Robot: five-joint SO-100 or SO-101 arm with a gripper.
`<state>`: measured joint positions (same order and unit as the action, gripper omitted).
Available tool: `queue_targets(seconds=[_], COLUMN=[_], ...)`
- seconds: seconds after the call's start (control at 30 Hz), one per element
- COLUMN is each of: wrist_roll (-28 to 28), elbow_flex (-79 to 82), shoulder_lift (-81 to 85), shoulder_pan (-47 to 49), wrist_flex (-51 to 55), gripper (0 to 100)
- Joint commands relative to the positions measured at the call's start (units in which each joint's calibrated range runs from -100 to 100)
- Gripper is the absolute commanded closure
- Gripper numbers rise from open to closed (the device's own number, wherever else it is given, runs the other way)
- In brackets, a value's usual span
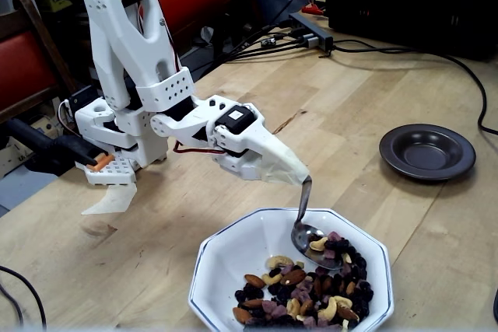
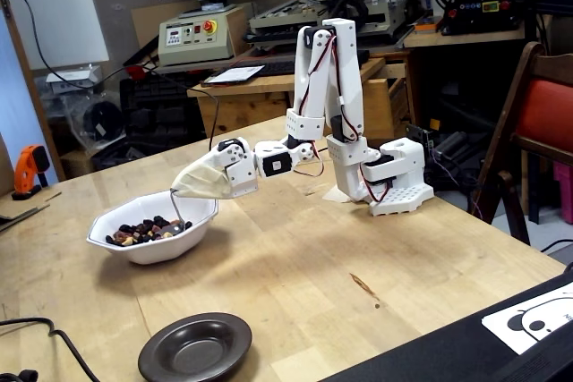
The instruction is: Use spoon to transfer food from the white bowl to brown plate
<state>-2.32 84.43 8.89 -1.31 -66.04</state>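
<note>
The gripper [image 1: 302,178] is clamped on the top of the spoon [image 1: 305,227] handle, with the handle hanging nearly straight down and the spoon's oval end just above the food [image 1: 299,289] in the bowl [image 1: 233,250]. In a fixed view a few pieces, a pale cashew and some pinkish fruit, sit in the spoon, which rides at about 1 o'clock of the nut pile, close to the bowl's far wall. The rest of the mix is heaped in the near half of the bowl. The plate [image 1: 427,152] lies at roughly 2 o'clock from the bowl in that view, well apart from it on the desk [image 1: 366,83], and it looks bare and glossy; in the other fixed view the plate [image 2: 195,348] also shows nothing in it. As a judgement, the task is at an early stage: a scoop appears loaded, but no food has reached the plate. What is left is to carry the spoon level across the desk, tip it over the plate, and repeat for the large remainder.
</note>
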Motion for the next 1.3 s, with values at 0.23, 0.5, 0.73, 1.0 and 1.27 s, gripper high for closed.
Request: queue_targets(seconds=[0.23, 0.5, 0.73, 1.0, 1.27], wrist_roll=[-2.8, -3.4, -3.4, -3.0, -3.0], elbow_flex=[-1.2, -1.2, -1.2, -7.1, -9.4], shoulder_lift=[3.1, 3.1, 3.2, 3.2, 3.2], shoulder_pan=[0.4, 0.4, 0.2, -5.5, -7.9], wrist_flex=[-0.9, -0.9, -0.9, -0.2, 0.0], gripper=[97, 97, 97, 97, 97])
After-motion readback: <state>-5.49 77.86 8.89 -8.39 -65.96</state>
